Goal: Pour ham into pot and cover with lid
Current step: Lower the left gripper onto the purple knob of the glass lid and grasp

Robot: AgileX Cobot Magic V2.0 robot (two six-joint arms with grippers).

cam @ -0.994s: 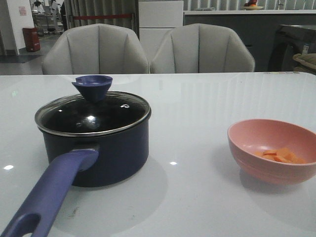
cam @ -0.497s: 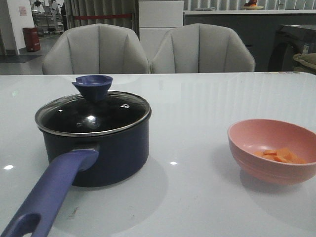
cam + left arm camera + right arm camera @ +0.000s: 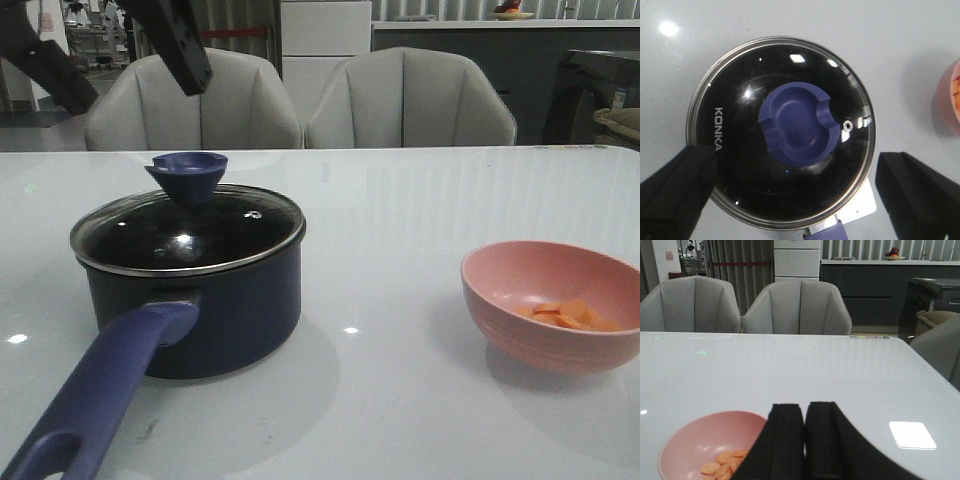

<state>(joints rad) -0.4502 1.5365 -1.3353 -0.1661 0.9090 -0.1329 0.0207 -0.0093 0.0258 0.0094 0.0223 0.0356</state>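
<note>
Overhead, the wide-open left end effector (image 3: 795, 192) partly hides the lid (image 3: 782, 132); right end effector (image 3: 804, 427) closed.

I'm seeing two grey padded chairs (image 3: 300, 100) standing behind the glossy white surface (image 3: 430, 220), a dark counter (image 3: 865, 287) running along the back, ceiling lights reflecting.

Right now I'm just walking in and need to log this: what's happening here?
The left gripper hangs open above the lid, which sits on the pot; it touches nothing. The right gripper is closed on the pink bowl that holds the ham. Nothing has been poured yet.
</note>
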